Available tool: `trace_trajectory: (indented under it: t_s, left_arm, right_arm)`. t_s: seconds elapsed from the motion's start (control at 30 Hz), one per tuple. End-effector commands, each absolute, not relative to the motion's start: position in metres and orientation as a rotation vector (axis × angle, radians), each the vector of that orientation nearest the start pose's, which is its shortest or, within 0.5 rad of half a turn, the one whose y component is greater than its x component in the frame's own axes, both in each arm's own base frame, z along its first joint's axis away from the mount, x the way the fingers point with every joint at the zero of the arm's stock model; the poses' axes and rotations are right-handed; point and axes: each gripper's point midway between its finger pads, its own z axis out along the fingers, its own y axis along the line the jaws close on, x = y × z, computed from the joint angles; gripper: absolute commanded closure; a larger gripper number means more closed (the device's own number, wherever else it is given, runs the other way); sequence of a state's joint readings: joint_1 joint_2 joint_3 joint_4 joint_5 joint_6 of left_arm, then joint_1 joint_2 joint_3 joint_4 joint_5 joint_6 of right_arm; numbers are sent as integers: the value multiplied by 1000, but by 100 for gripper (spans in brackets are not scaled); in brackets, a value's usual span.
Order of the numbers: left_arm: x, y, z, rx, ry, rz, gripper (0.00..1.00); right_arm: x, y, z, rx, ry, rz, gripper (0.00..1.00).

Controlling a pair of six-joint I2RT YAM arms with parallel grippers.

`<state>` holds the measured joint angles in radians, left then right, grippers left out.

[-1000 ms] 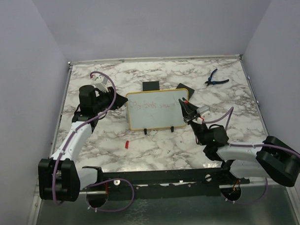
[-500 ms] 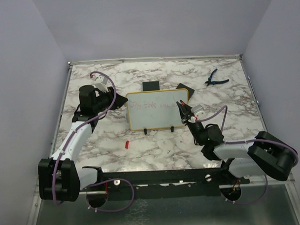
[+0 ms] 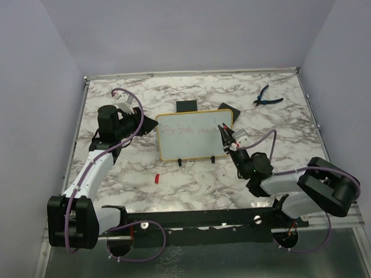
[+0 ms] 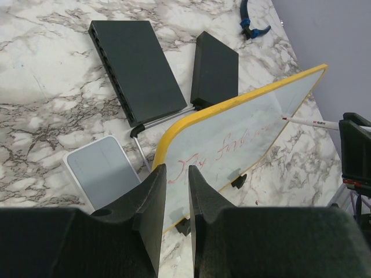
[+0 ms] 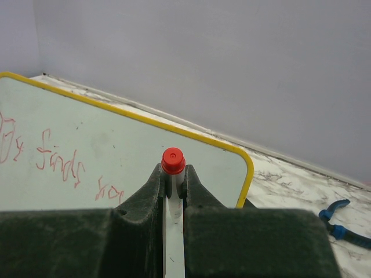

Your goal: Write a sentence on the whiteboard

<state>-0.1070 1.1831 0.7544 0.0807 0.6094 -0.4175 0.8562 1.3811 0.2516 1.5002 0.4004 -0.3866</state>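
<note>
Mid-writing. Right gripper (image 5: 173,176) clamped on white, red-ended marker pen (image 5: 173,160) — tip at small yellow-framed white whiteboard (image 3: 195,149) just ahead of it. Faint red handwritten sentence (image 5: 58,162) lies left of tip. Left gripper (image 4: 177,179) narrow, seemingly empty at board edge — view partial. Next: light rightward strokes, little room left.

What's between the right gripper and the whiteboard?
Only the marker that the right gripper holds; its tip reaches the whiteboard. The left wrist view shows it.

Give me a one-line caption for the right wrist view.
Right gripper shut on a red-tipped marker, aimed at the yellow-framed whiteboard where a red handwritten sentence runs partway across.
</note>
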Motion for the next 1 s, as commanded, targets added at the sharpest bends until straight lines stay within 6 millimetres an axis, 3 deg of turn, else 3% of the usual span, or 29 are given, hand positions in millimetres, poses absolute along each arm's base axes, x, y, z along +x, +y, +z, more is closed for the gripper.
trace_trajectory:
  t_s: [0.0, 0.3, 0.97]
  left_arm:
    - [334, -153, 203, 148, 1949, -925, 77]
    - [335, -153, 204, 149, 1949, -927, 77]
    - [335, -153, 204, 150, 1948, -924, 77]
  right_arm:
    - [302, 212, 240, -351, 1122, 146, 99]
    - [306, 219, 244, -359, 1106, 158, 99]
    - [298, 218, 222, -390, 1161, 196, 99]
